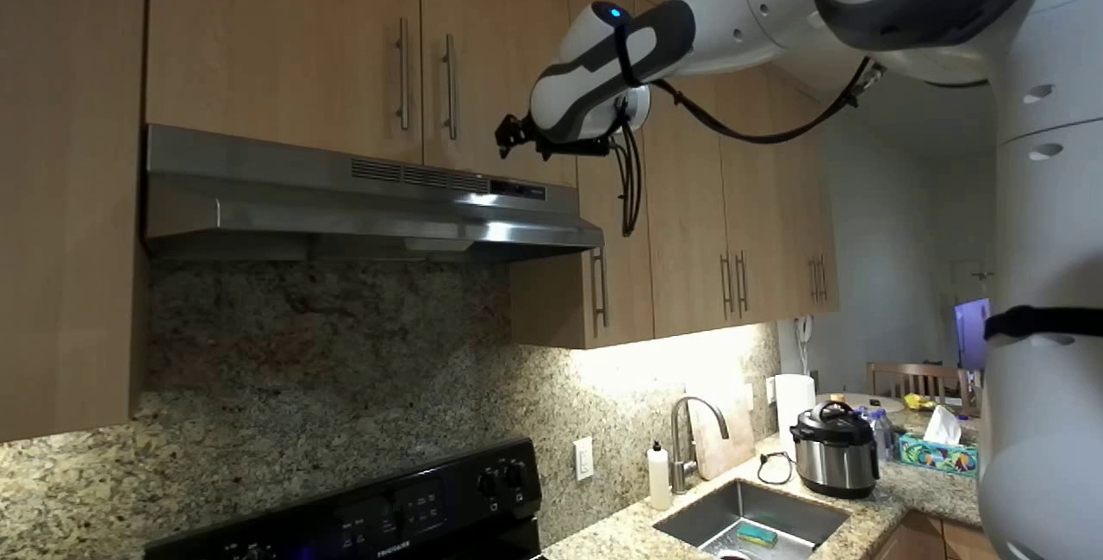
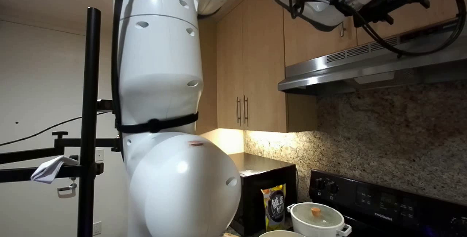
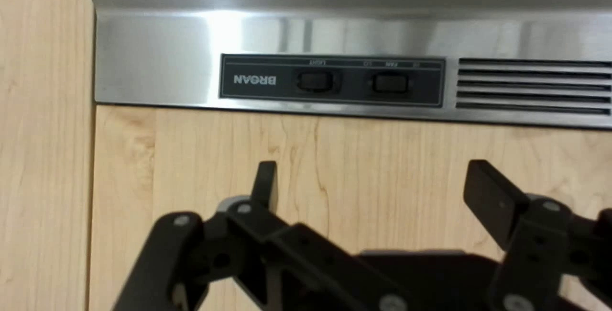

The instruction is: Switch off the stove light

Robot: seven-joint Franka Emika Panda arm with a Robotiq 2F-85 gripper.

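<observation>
Black two-finger gripper (image 3: 373, 172) spread wide above the long stainless-steel range hood (image 1: 345, 208)

Pale wood-grain wall cabinets (image 1: 284, 34) run above and on both sides of the hood. White-and-grey jointed robot arm (image 2: 160, 65) reaches across in both exterior views, its wrist in front of the cabinet doors. Speckled granite worktop (image 1: 918, 495) beside the black stove with control panel (image 1: 379, 507), which stands under the hood. Stainless-steel sink (image 1: 784, 506) set in the worktop; silver-and-black pressure cooker (image 1: 834, 454) just beyond the sink edge away from the stove. White round pot with glass lid (image 2: 317, 221) in front of the stove's control panel, in an exterior view.

Gripper: fingertips (image 3: 264, 183) well apart in wrist view, cabinet wood showing between them. Gap to the doors, can't tell.

Stove light (image 1: 438, 245), small pale rectangular lamp panel: hood underside, behind the front lower edge, seen in both exterior views. Lit or not, can't tell.

Black rectangular control strip (image 3: 352, 80), lettered BROAN: hood front face, along the upper edge, near the sink-side end. On it, black LIGHT rocker switch (image 3: 315, 81) beside black FAN rocker switch (image 3: 390, 83), fingertips apart from both.
</observation>
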